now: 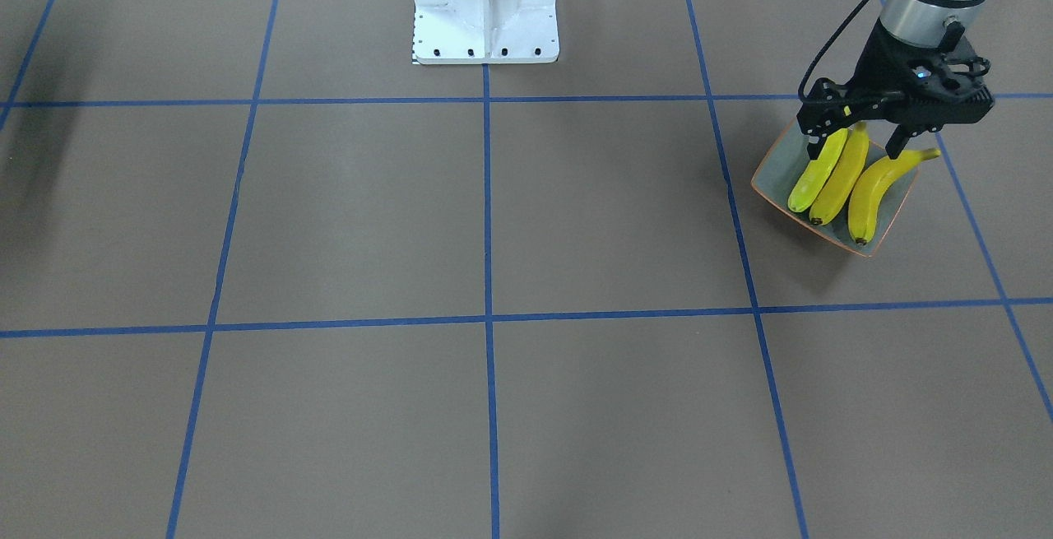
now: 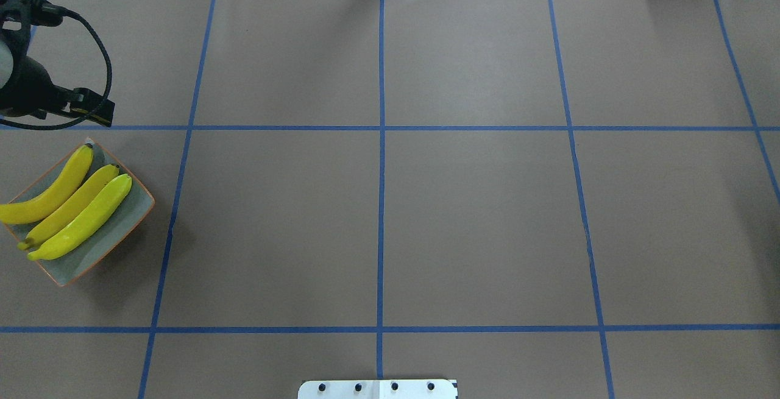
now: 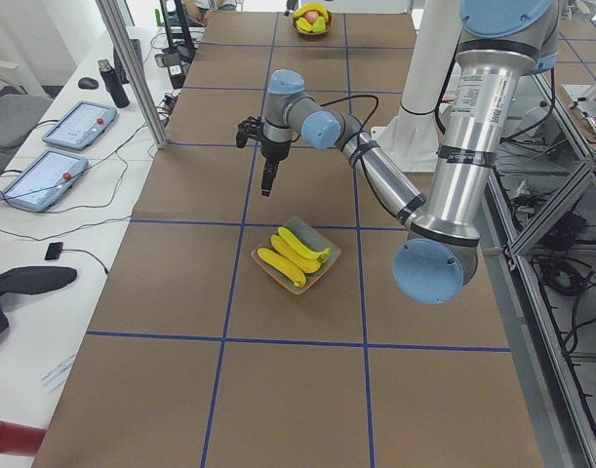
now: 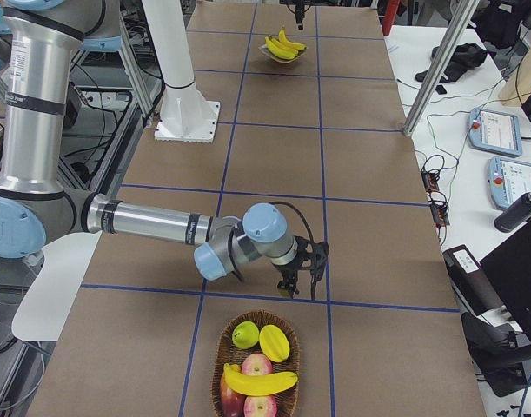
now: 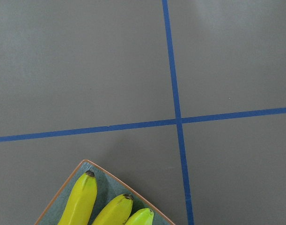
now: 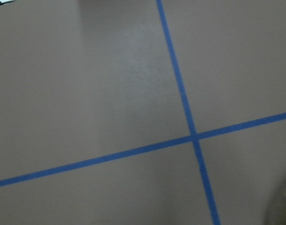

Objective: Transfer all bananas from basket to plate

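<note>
Front-facing exterior: left fingers [image 1: 896, 141] spread wide, gripping nothing, hanging in the air at the plate [image 1: 780, 162]. Three bananas [image 1: 841, 177] side by side in it, touching, the palest and greenest one on the side toward the middle of the bench [image 1: 576, 218]. Tip of the opposite one poking out over the rim. Plate close to the bench's left end, well apart from the white robot base [image 1: 485, 4]. Blue tape lines [image 1: 487, 193] in a grid over the brown top.

Overhead exterior: plate turned diagonally at the left edge of the bench, bananas parallel across it. Left fingers only partly in view.

Exterior left: left fingers pointing straight down, high above the bench, clear of the bananas.

Exterior right: right fingers [image 4: 298, 278] pointing down, well above the bench, just beside the basket [image 4: 220, 347] on its inward side. Spread wide apart, with nothing held. Basket near the right end of the bench, with one banana [image 4: 261, 380] lying across other fruit [image 4: 256, 352].

Left wrist-mounted: corner of the plate at the bottom, three banana tips, a tape crossing beyond.

Right wrist-mounted: blurred bench top and a tape crossing.
</note>
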Controlling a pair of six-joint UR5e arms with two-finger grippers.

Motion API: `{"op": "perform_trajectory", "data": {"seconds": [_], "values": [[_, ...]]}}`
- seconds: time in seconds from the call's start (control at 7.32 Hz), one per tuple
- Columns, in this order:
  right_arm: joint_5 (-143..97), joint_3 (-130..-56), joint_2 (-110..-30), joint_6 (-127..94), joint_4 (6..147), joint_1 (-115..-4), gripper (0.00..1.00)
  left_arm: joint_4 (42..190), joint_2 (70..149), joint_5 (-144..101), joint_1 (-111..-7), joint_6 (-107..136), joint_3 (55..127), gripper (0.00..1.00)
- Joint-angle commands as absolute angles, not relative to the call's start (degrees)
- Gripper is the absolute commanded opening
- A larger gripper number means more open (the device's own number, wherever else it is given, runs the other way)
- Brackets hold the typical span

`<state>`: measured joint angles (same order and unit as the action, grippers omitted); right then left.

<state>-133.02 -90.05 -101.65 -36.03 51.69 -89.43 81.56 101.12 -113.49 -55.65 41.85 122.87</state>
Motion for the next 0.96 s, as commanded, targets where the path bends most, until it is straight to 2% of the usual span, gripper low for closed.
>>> {"op": "perform_trajectory", "data": {"seconds": [0.0,0.41,0.82], "values": [[-134.38,-81.78,-104.67,-21.88,51.76,-99.18,1.0,81.48,101.16,-113.55,-55.63,42.27,123.05,1.0],[-133.51,-79.2,-110.82,-11.21,51.94,-103.43,1.0,81.56,101.25,-113.56,-55.63,42.54,123.13,0.99],[-132.8,-73.76,-107.51,-10.98,51.77,-104.59,1.0,81.56,101.34,-113.55,-55.63,42.54,123.13,1.0]]}}
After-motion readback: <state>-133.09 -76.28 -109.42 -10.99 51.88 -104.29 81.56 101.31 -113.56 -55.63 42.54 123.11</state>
